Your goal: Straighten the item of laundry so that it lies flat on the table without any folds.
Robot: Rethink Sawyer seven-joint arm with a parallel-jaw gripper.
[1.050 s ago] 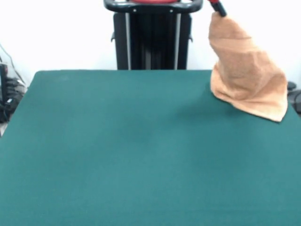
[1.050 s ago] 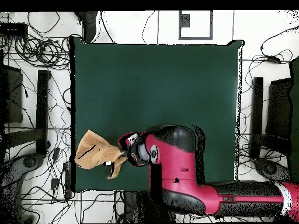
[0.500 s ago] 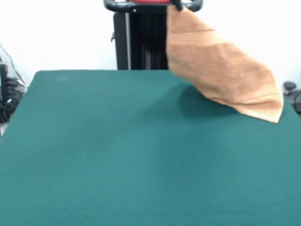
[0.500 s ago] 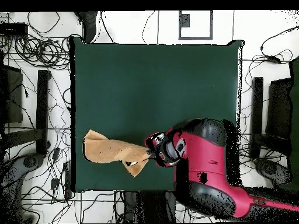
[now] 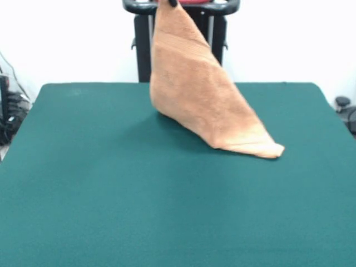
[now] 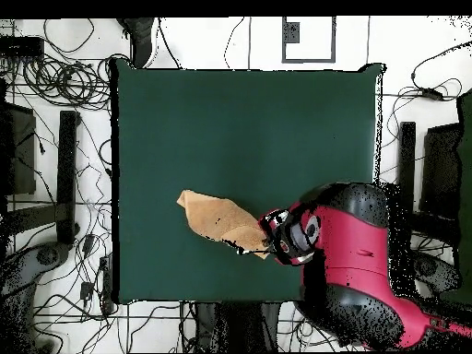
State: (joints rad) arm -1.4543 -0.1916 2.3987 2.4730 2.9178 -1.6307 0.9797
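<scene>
The orange-tan towel [image 5: 200, 97] hangs by one corner from my gripper [image 5: 171, 3] at the top edge of the front view. Its lower corner trails on the green table [image 5: 111, 183] to the right. A woven band runs across the cloth near the held end. In the overhead view the towel [image 6: 219, 219] stretches leftward from the gripper [image 6: 269, 241], which is shut on its corner. The towel is draped and creased, not flat.
The red arm [image 6: 346, 240] covers the table's bottom right part in the overhead view. Cables [image 6: 55, 78] and black stands [image 6: 66, 175] lie on the floor around the table [image 6: 240, 120]. The robot's black pedestal [image 5: 181, 44] stands behind the towel.
The gripper has carried the towel sideways along the robot-side edge toward the table's middle, to the left in the front view. The trailing corner has dragged in from the table's edge.
</scene>
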